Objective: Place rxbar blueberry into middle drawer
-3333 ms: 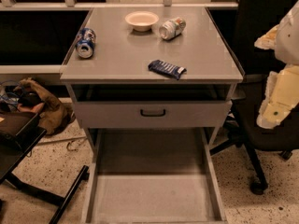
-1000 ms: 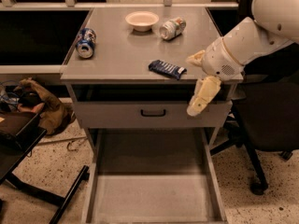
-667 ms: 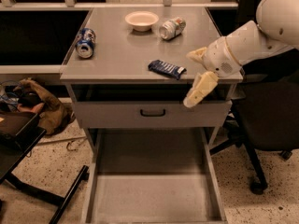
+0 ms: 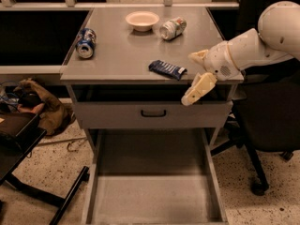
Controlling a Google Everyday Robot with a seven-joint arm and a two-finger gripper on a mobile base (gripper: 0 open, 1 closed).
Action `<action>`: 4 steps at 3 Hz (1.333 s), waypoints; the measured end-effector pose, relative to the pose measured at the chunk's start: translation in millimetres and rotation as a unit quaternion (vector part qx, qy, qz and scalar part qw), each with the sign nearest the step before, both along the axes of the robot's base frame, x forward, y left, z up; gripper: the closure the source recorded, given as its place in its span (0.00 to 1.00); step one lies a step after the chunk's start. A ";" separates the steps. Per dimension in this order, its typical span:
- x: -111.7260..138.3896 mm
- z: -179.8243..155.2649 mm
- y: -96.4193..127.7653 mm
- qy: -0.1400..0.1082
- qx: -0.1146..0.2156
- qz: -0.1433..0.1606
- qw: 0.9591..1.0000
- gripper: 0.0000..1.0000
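**Tabletop and open drawer: contents and gripper position**

Rxbar blueberry [image 4: 167, 69]: dark blue wrapper with white markings, laid flat on the grey tabletop [image 4: 117, 55], close to the front edge and right of its middle. It is set at a slant to that edge. Nothing is touching it.

Middle drawer [image 4: 154, 198]: pulled fully out below the table's front edge, with its low side walls and plain floor exposed. Nothing is seen lying in it.

Gripper [image 4: 189, 78]: cream-coloured, positioned at the front right corner of the table, just beside the bar's right end but apart from it. Its fingers are spread wide, one above the tabletop near the front edge and the other hanging past that edge in front of the cabinet. Nothing is held between them. The white arm [image 4: 253, 43] is extended in from beyond the right edge.

Drawer front [image 4: 112, 114]: grey, fitted with a black handle [image 4: 153, 113], directly under the front edge.

Other items on the tabletop:
- white bowl [image 4: 142, 20], near the back edge, about midway along it;
- crushed silver can [image 4: 172, 27], on its side, just right of the bowl;
- blue soda can [image 4: 86, 36], on its side, at the left edge.

Black office chair [image 4: 272, 121]: placed beyond the right edge.
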State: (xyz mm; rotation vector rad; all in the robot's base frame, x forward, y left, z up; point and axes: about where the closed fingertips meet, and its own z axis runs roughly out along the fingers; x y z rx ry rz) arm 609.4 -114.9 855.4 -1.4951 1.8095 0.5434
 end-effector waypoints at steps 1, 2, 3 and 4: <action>15.8 0.2 11.6 -0.005 0.017 0.013 1.000 0.00; 44.5 -5.0 36.1 -0.003 0.031 0.036 0.999 0.00; 64.2 -14.9 50.8 0.003 0.036 0.046 0.998 0.00; 79.5 -24.3 52.0 0.006 0.033 0.039 0.999 0.00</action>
